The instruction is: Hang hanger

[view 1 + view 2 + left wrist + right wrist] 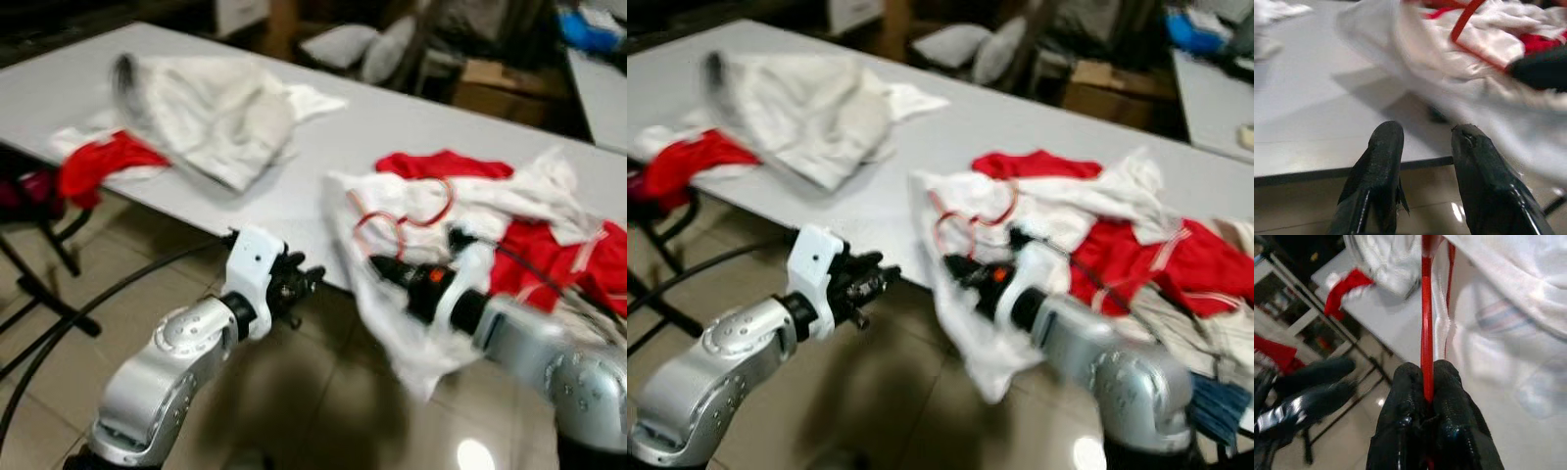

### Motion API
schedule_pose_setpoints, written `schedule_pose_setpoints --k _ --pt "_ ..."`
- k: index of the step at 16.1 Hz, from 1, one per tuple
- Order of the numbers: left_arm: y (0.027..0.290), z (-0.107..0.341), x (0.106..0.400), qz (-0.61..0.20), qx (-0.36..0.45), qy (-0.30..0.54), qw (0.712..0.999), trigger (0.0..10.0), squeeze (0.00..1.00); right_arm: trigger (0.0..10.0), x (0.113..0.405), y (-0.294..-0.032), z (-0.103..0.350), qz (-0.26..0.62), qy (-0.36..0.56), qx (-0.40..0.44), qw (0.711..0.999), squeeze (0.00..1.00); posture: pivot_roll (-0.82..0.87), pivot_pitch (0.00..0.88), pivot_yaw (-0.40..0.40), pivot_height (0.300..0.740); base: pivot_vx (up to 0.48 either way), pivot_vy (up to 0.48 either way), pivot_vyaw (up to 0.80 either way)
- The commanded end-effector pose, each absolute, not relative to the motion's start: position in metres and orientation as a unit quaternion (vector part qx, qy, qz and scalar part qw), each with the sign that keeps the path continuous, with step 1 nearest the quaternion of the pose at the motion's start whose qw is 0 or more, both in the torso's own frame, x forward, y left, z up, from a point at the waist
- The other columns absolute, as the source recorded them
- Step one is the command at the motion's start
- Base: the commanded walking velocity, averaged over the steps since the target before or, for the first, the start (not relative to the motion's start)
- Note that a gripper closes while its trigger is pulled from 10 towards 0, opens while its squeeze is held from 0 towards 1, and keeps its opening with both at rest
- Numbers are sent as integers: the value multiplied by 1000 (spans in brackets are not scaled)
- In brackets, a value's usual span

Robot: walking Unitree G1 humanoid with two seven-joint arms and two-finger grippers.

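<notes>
A thin red plastic hanger (1426,333) is clamped between the two black fingers of the right gripper (1426,396), which are pressed together on one of its straight bars, as the right wrist view shows plainly. The hanger is held at the near edge of the long white table (392,127), and a white garment with faint stripes (392,313) is draped over it, so that cloth trails down past the table edge in front of the right arm. The grip on the bar rather than on the cloth appears chosen so that hanger and garment can be carried as one piece.

The left gripper (1425,161) is held just below and before the table edge, its two black fingers apart with nothing between them. It is pointed towards the hanging white cloth, presumably so that the garment can be steadied or the hanger taken over.

Behind the hanger, a heap of red and white clothes (529,225) is spread on the table, touching the draped garment. Well apart, towards the far left of the table, a crumpled white garment (216,108) lies beside a red cloth (98,166) that hangs over the edge. A dark metal rack (1317,333) is seen standing on the tiled floor (127,313) near the table, and could serve as the place for hanging, though this cannot be confirmed.

The hanger is judged lifted but not yet hung.
</notes>
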State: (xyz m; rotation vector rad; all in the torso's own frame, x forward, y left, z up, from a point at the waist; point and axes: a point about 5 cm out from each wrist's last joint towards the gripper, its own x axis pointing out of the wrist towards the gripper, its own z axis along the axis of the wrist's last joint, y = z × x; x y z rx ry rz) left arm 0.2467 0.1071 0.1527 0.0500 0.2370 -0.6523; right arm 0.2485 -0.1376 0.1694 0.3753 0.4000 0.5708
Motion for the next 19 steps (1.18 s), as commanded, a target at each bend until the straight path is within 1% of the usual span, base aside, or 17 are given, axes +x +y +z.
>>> schedule_pose_setpoints --k 1,2,3,4,5,6,7,8,9,10,11,12,13,14,15,17,19 --pt "114 153 250 -298 31 113 947 10000 0 10000 256 -142 178 268 168 163 935 0 -53 6 -54 740 0 0 800" --pt "114 155 254 -293 28 105 950 10000 0 10000 273 -163 188 219 139 144 955 0 -59 6 -51 740 0 0 800" --pt "114 157 258 -297 38 96 949 10000 0 10000 290 -185 219 193 72 133 969 0 -58 5 -52 740 0 0 800" --pt "115 160 260 -295 41 88 950 10000 0 10000 294 -192 252 209 11 134 969 0 -52 4 -58 740 0 0 800" --pt "118 165 261 -291 38 78 953 10000 0 10000 293 -191 280 235 -43 136 961 0 -52 4 -58 740 0 0 800" --pt "119 170 261 -293 30 67 953 10000 0 10000 286 -188 313 275 -112 153 943 0 -43 2 -69 740 0 0 800" --pt "120 174 258 -298 23 60 953 10000 0 10000 273 -184 347 323 -194 216 901 0 -39 0 -72 740 0 0 800" --pt "122 174 257 -296 26 62 953 10000 0 10000 267 -181 357 343 -216 244 881 0 -38 0 -73 740 0 0 800" --pt "123 171 257 -294 33 67 953 10000 0 10000 269 -175 346 349 -189 223 890 0 -38 0 -74 740 0 0 800" --pt "121 168 256 -301 38 70 950 10000 0 10000 271 -164 318 355 -134 205 902 0 -34 0 -73 740 0 0 800" --pt "118 168 255 -308 39 69 948 10000 0 10000 270 -156 297 359 -96 213 904 0 -34 0 -72 740 0 0 800" --pt "116 169 255 -313 40 68 947 10000 0 10000 266 -148 278 376 -65 227 896 0 -29 0 -68 740 0 0 800" --pt "114 170 255 -322 44 69 943 10000 0 10000 261 -141 253 382 -21 221 897 0 -26 0 -66 740 0 0 800" --pt "112 171 253 -336 48 72 938 10000 0 10000 258 -139 237 374 10 222 901 0 -24 0 -62 740 0 0 800" --pt "112 171 252 -342 49 73 936 10000 0 10000 257 -139 233 371 17 225 901 0 -25 0 -60 740 0 0 800" --pt "111 168 249 -353 56 84 930 10000 0 10000 255 -142 211 346 56 214 912 0 -24 0 -55 740 0 0 800" --pt "109 167 249 -359 58 88 927 10000 0 10000 255 -140 206 341 65 208 914 0 -24 0 -55 740 0 0 800"
